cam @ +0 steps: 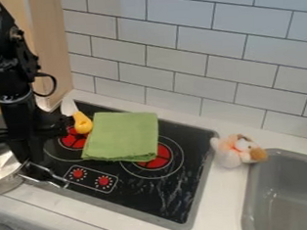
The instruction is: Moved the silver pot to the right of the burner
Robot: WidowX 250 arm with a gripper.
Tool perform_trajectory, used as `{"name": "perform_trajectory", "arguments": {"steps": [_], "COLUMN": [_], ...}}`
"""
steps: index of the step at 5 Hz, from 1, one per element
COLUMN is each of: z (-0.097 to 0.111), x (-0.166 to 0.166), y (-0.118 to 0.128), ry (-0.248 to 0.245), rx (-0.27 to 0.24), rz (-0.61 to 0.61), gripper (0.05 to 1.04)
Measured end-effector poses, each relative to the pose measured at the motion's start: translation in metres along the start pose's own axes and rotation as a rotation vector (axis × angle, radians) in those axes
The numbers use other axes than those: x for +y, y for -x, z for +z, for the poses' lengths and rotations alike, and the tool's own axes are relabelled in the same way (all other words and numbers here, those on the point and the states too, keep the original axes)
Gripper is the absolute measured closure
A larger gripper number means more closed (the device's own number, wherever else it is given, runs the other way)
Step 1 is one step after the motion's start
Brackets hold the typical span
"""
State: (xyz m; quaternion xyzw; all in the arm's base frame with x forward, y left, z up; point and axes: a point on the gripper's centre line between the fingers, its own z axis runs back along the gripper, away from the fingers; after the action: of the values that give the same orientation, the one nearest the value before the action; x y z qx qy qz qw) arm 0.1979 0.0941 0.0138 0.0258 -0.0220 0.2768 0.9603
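Note:
My black gripper [29, 156] hangs low at the left edge of the stove, by the rim of the silver pot. The silver pot [4, 170] sits at the far left, partly cut off by the view's edge, and its handle [47, 178] extends over the stove's front left corner. Part of the pot's rim is hidden behind the gripper. Two red burners mark the black stovetop [164, 197]: the left burner [73, 140] and the right burner [160, 157], each partly covered by a cloth.
A folded green cloth [121, 135] lies between the burners. Behind the left burner is a knife with a yellow handle [83, 122]. A small plush toy [237, 151] rests between the stove and the grey sink [285, 192]. A tiled wall borders the back.

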Motion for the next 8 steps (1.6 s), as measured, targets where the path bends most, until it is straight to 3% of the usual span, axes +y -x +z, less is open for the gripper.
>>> {"name": "perform_trajectory", "arguments": {"steps": [2, 4, 6, 8], "z": [0.004, 0.033, 0.053, 0.068], "x": [-0.001, -0.014, -0.067, -0.13], "y": [0.001, 0.005, 0.021, 0.034], "ry": [-0.008, -0.038, -0.061, -0.029], "rx": [-0.004, -0.063, -0.12, -0.182], "rz": [-0.008, -0.033, -0.178, -0.319], "gripper": [1.02, 1.029, 1.03, 1.03]}}
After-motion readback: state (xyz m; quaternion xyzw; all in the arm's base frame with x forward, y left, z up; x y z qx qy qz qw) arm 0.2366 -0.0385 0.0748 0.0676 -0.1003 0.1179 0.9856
